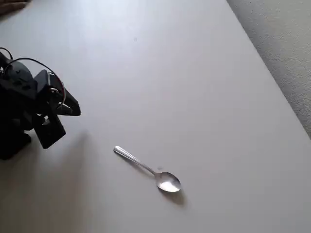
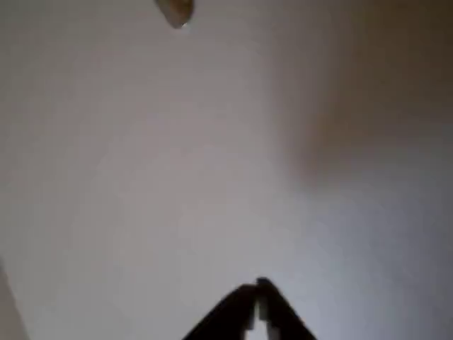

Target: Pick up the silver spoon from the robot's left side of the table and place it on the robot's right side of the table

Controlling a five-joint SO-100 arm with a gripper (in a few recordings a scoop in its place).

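The silver spoon [image 1: 148,169] lies flat on the off-white tabletop [image 1: 194,87], bowl toward the lower right in the overhead view. The black claw [image 2: 257,289], pinched closed and empty, sits well apart.

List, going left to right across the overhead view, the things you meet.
Black robot arm → gripper, closed → silver spoon, handle end first, then bowl, on the table → grey carpet floor.

Black blocky plastic arm [image 1: 29,109] sitting at overhead view's left edge, thin cables [image 1: 46,65] looping over it, gripper [image 2: 256,297] showing dark tapering fingers.
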